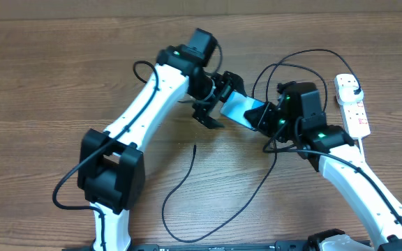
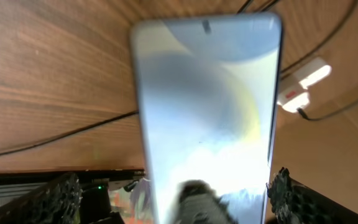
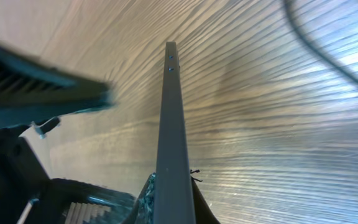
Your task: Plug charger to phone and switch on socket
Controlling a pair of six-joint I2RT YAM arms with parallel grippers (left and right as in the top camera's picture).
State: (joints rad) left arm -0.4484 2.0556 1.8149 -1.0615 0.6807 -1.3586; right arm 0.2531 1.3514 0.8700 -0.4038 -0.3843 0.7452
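The phone (image 1: 241, 108), its screen lit cyan, is held off the table at a tilt between both arms. My right gripper (image 1: 267, 117) is shut on its right end; in the right wrist view the phone (image 3: 171, 124) runs edge-on out of the gripper (image 3: 174, 199). My left gripper (image 1: 218, 97) stands open round the phone's other end. In the left wrist view the phone (image 2: 207, 106) lies between the spread fingers (image 2: 55, 199), with a gap on the left. The charger (image 1: 187, 183), a thin black cable, loops over the table, with one free tip (image 1: 195, 146). The white socket (image 1: 352, 104) lies at the right.
The charger makes more loops (image 1: 285, 63) behind the right gripper and runs toward the socket (image 2: 300, 84). One left finger (image 3: 42, 93) crosses the upper left of the right wrist view. Bare wooden table (image 1: 47, 84) lies to the left.
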